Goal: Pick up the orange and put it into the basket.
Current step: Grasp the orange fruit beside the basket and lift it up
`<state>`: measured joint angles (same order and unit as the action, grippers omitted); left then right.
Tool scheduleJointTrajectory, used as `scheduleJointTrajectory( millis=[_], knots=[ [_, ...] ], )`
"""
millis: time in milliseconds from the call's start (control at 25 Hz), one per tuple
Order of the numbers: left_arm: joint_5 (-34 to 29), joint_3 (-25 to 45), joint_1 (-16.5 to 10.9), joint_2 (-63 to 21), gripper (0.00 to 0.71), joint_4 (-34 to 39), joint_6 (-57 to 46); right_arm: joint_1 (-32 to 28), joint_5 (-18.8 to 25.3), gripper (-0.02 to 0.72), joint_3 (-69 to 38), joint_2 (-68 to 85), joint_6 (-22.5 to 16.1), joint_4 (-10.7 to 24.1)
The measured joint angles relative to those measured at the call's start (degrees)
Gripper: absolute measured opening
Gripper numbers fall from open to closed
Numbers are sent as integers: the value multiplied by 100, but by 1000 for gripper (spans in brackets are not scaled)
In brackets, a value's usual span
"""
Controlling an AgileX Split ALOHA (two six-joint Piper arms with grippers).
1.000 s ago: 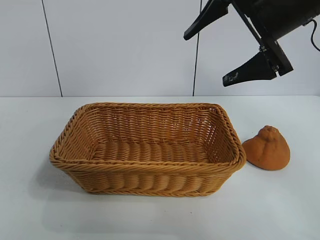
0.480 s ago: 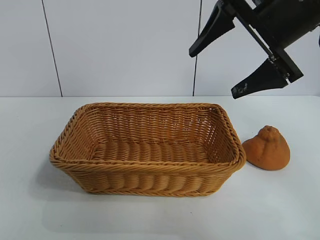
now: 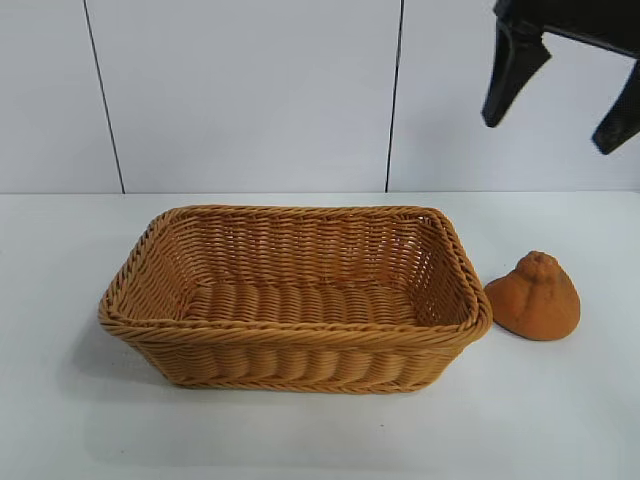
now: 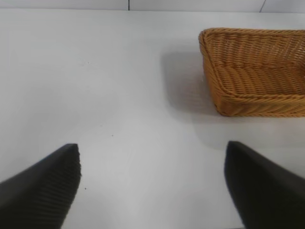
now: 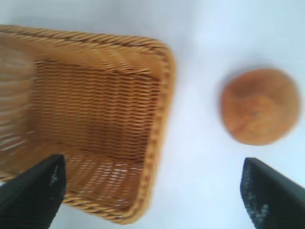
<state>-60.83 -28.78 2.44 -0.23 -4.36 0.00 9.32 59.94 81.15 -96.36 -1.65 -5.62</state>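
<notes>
Exterior view: right hand [image 3: 560, 95] wide open, high above orange [image 3: 534, 297]; orange on bench [image 3: 300, 430] beside basket [image 3: 290, 300]. Left hand [image 4: 152, 186] wide open, empty.

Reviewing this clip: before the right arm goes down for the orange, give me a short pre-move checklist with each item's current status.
1. Right gripper open wide enough for the fruit: ok, fingers spread apart, high above the table.
2. Orange resting free on the table, nothing on top of it: ok.
3. Gripper centred over the orange: not ok; in the right wrist view the orange sits off to one side, nearer one finger.
4. Room between orange and basket for a finger: cannot tell; the gap at the basket's right rim looks narrow.
5. Basket interior free to receive the fruit: ok, nothing inside.
6. Left gripper out of the way: ok, open over bare table beside the basket.
</notes>
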Motion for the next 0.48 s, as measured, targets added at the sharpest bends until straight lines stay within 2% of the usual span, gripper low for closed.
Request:
scheduleJointTrajectory(
  millis=[40, 120, 280, 480],
  knots=[
    [0, 0, 0, 0, 587, 0, -34, -71, 0, 683, 11, -37, -47, 100],
    [0, 0, 0, 0, 587, 0, -34, -260, 7, 683, 11, -160, -44, 48],
    [0, 0, 0, 0, 587, 0, -34, -574, -34, 683, 11, -588, 290, -514],
    [0, 0, 0, 0, 585, 0, 0, -590, -450, 683, 11, -1233, 387, -759]
  ],
)
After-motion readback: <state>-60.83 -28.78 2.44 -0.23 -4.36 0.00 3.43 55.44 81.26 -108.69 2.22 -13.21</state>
